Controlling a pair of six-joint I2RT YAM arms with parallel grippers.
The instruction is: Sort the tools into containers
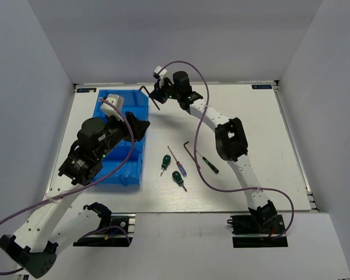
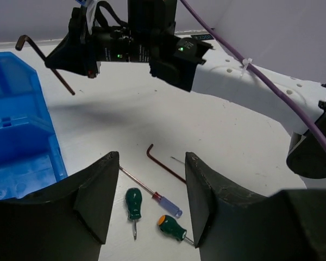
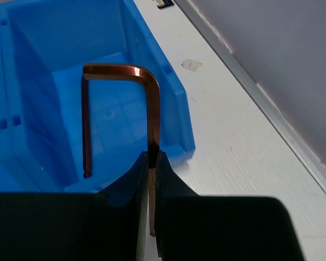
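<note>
My right gripper point(image 1: 157, 93) is shut on a reddish-brown hex key point(image 3: 152, 109) and holds it in the air by the far right corner of the blue bin point(image 1: 119, 166). In the right wrist view the key hangs over a bin compartment point(image 3: 106, 117). My left gripper point(image 1: 141, 127) is open and empty above the bin's right edge. On the table lie two green stubby screwdrivers point(image 1: 164, 162) point(image 1: 178, 178), a blue-handled screwdriver point(image 1: 178, 164), a second hex key point(image 1: 189, 149) and a black-green screwdriver point(image 1: 209, 164). Most of them show between the left fingers point(image 2: 98, 190).
Purple cables point(image 1: 201, 175) loop over both arms. The right arm point(image 1: 230, 140) reaches across the table's middle, beside the loose tools. White walls enclose the table on three sides. The left arm covers part of the bin.
</note>
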